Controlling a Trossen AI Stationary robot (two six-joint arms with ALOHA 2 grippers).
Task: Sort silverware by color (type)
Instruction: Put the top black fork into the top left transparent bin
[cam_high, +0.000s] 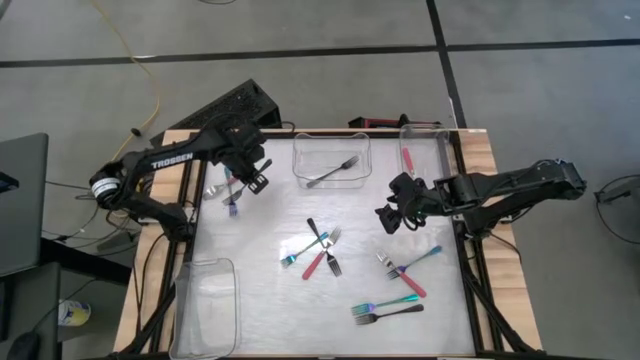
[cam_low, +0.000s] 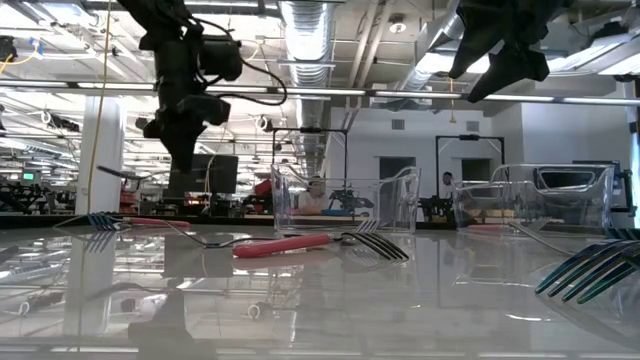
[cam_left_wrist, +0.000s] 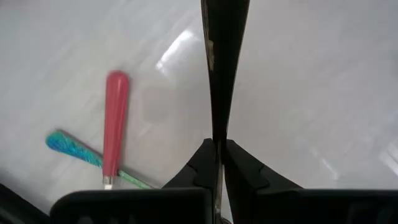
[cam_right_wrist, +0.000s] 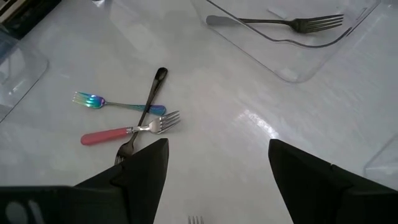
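Note:
My left gripper (cam_high: 252, 180) hangs above the table's far left part, shut on a black fork (cam_left_wrist: 222, 56). On the table under it, a red fork (cam_left_wrist: 114, 124) lies crossed over a teal fork (cam_left_wrist: 69, 148). My right gripper (cam_right_wrist: 217, 180) hovers open at the right, with nothing between its fingers. Below it, at the table's middle, a black fork (cam_right_wrist: 148, 106), a red fork (cam_right_wrist: 118, 134) and a teal fork (cam_right_wrist: 118, 104) lie crossed. More forks (cam_high: 405, 275) lie at the near right. My left gripper pinches the black fork's slim shaft (cam_left_wrist: 219, 134) between its two fingers, coming steeply from above. The fork sticks out past the fingertips and is lifted clear of the table. Which end of the fork the fingers have, I cannot tell.
A clear bin (cam_high: 300, 160) at the far middle holds one dark fork (cam_high: 333, 172). A second clear bin (cam_high: 440, 150) at the far right holds a red fork (cam_high: 406, 160). A third bin (cam_high: 185, 290) stands at the near left corner.

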